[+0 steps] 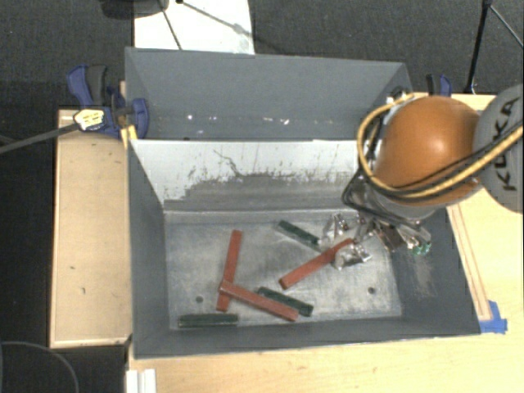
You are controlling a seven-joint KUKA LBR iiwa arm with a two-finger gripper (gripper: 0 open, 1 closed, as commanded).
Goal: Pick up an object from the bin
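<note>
Because the arm comes in from the right, I see the gripper (348,250) low over the right half of the floor of the grey metal bin (147,219), tucked under the robot's rounded orange wrist cover (426,150). Its fingers look clenched on the upper right end of a long reddish-brown flat stick (307,271), which slants down and to the left from there. That end sits between the metal fingers, so I read this as a grasp already made. I cannot tell whether the far end rests on the floor.

Taking the stick by its end makes sense to me. That end lies apart from the others, with only a short dark green flat stick (296,234) just beside it, up and to the left.

The rest lie well to the left:
- a crossed pair of reddish-brown sticks (227,288);
- a dark green stick (286,301) against the lower one of that pair;
- another dark green stick (207,321) by the front wall.

My worry on the lift is that a grip at the end lets the long stick swing or slip.
</note>
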